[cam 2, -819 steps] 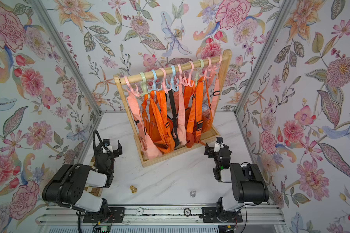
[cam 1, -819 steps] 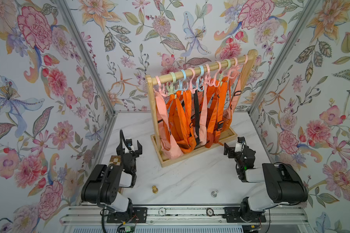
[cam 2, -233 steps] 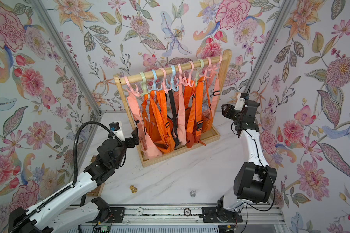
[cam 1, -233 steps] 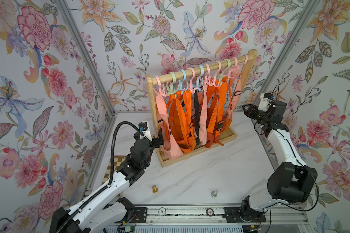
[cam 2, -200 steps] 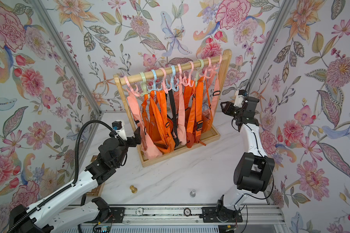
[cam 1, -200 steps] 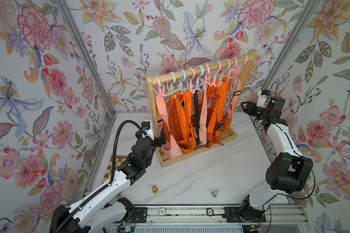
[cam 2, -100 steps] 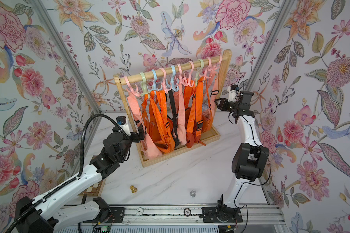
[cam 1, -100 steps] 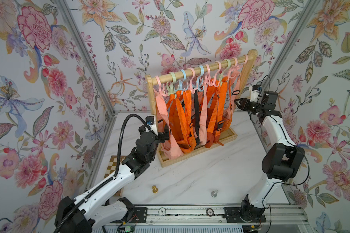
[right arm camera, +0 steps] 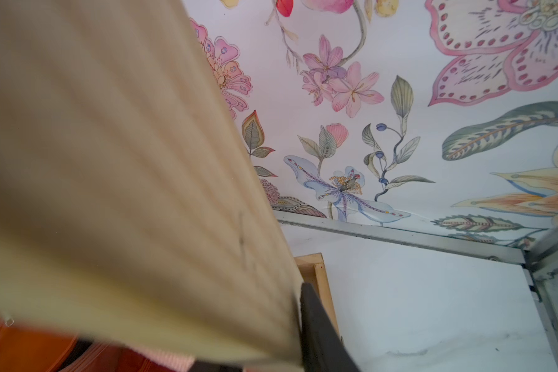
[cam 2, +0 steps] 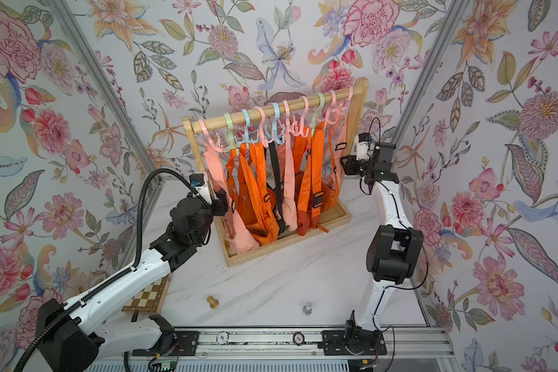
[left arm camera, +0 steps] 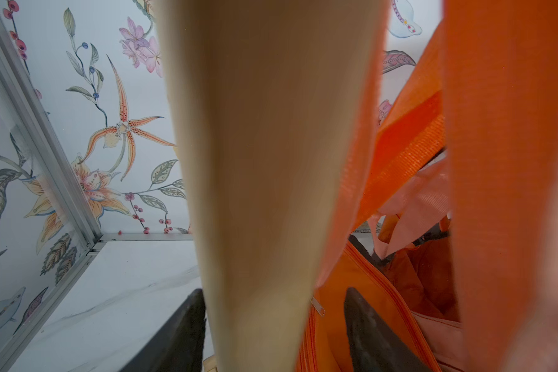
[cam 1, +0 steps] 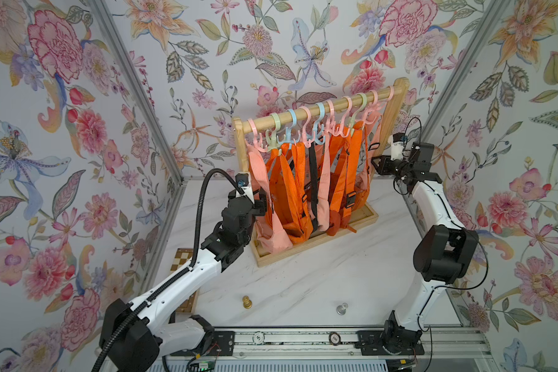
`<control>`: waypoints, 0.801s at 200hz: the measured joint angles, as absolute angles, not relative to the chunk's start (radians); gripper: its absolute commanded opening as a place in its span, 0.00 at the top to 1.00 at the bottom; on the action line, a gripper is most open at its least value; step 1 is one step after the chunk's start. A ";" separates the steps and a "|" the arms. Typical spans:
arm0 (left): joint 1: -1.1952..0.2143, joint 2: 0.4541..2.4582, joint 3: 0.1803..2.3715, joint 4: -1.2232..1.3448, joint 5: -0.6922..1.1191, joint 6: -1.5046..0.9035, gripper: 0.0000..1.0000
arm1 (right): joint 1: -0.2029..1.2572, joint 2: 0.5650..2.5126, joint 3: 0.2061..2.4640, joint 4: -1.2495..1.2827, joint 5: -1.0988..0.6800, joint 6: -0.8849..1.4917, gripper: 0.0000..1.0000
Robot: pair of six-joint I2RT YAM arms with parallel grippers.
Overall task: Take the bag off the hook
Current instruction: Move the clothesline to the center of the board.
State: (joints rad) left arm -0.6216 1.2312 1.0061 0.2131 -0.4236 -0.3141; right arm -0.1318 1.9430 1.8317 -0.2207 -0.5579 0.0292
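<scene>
**Both pincers are at the rack's posts, not on a strap**

Your left pincer (left arm camera: 273,294) stands open astride the pale wooden left post (cam 1: 240,151) of the rack, one black finger on each side. If it closes there it will clamp timber, and any pull would drag or tip the whole light rack across the white marble tabletop (cam 1: 319,283).

Just beside it hangs the pale peach fabric bag (cam 1: 269,232), its strap on the pink plastic hook (cam 1: 253,141). The orange fabric bags (cam 1: 298,222) are packed close along the round wooden rail (cam 1: 319,106). None is off yet. Lift one strap carelessly and a neighbour's strap or a sliding hook may come too.

Your right pincer (cam 1: 377,165) sits against the wooden right post (cam 1: 388,112). Its wrist view shows a single dark finger (right arm camera: 316,322) beside the wood, so I cannot tell how its jaws stand.

The posts fill both wrist views, neither wrist view shows the hooks, and which bag you want is unclear.
</scene>
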 measured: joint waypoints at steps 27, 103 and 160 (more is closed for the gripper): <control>-0.574 1.250 1.009 0.238 -0.371 -0.319 0.33 | -0.125 1.931 1.804 -0.192 -0.538 0.035 0.82; -0.437 1.340 1.045 0.318 -0.242 -0.321 0.33 | -0.099 1.886 1.707 -0.086 -0.487 0.072 0.84; -0.271 1.487 1.111 0.364 -0.125 -0.334 0.34 | -0.060 1.877 1.689 -0.067 -0.437 0.090 0.84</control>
